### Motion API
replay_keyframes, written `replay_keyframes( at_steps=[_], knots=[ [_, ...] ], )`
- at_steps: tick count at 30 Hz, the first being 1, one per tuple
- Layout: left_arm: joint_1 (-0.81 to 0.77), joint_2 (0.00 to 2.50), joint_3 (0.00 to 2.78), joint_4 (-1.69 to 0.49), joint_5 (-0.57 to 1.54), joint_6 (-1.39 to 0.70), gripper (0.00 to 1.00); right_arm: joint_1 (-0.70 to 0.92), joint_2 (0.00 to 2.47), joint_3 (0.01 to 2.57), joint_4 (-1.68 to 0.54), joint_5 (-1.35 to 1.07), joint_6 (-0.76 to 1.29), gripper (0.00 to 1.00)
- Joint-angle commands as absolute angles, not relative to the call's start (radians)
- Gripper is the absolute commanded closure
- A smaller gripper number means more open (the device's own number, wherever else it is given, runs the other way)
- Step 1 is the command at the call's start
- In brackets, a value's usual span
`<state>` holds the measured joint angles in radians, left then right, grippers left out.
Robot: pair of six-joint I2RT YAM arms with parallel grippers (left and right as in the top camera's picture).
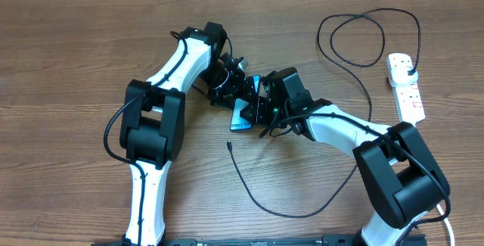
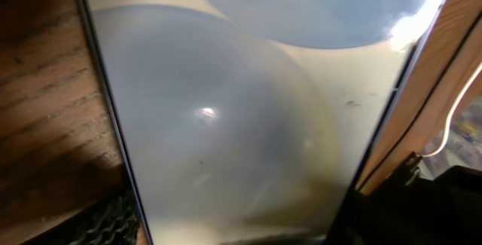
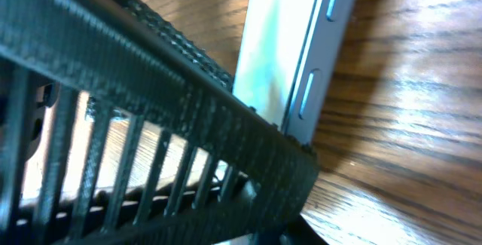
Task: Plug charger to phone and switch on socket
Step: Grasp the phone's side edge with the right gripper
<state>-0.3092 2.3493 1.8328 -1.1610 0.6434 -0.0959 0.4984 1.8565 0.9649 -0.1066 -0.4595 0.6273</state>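
Charger (image 1: pixel 261 200): thin black cable, its nearest bend low on the wooden counter (image 1: pixel 76 64). Its small connector tip (image 1: pixel 229 144) lay loose, aimed roughly far-ward at the near end of the phone (image 1: pixel 240 119), just short of it and not plugged in.

Phone: slim slab with black edges and a light blue screen. The print at the near end was too small to read. It sat mid-counter between the 2 arms, long axis near-to-far with the far end leaning slightly right. Flat or tilted, could not tell.

Left claw (image 1: pixel 233 94) was over the phone's far part. In the left wrist view the blurred screen filled the frame with a dark finger (image 2: pixel 113 222) just outside the long edge, so the jaws were spread wide. Could not tell if it pinched the phone.

Right claw (image 1: pixel 261 110) was at the phone's right edge. Its ribbed finger (image 3: pixel 151 124) crossed in front of the side with 2 buttons. Spread and hold could not be told.

Socket (image 1: pixel 408 98): white strip with red switches, far right, well apart from the phone, long axis near-to-far. The charger's black plug (image 1: pixel 408 68) sat in its far end, and the cable made 1 big loop beyond it.
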Motion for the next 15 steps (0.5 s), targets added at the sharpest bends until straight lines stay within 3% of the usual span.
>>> replay_keyframes(
  at_steps=[1,3,5,10,15],
  knots=[
    [-0.331,2.4,1.802,-1.154,0.618,-0.074,0.07,0.498,1.858,0.981,-0.1,-0.45,0.625,0.79],
    [-0.331,2.4,1.802,-1.154,0.618,-0.074,0.0,0.498,1.858,0.981,-0.109,-0.45,0.625,0.89],
    [-0.331,2.4,1.802,-1.155,0.618,-0.074,0.0,0.496,1.858,0.981,-0.114,-0.453,0.625,0.96],
    [-0.327,2.399,1.803,-1.155,0.632,-0.069,0.0,0.459,1.857,0.981,-0.113,-0.569,0.624,0.96],
    [-0.29,2.377,1.805,-1.17,0.894,0.062,0.02,0.38,1.857,0.981,-0.08,-0.768,0.62,0.96]
  ],
)
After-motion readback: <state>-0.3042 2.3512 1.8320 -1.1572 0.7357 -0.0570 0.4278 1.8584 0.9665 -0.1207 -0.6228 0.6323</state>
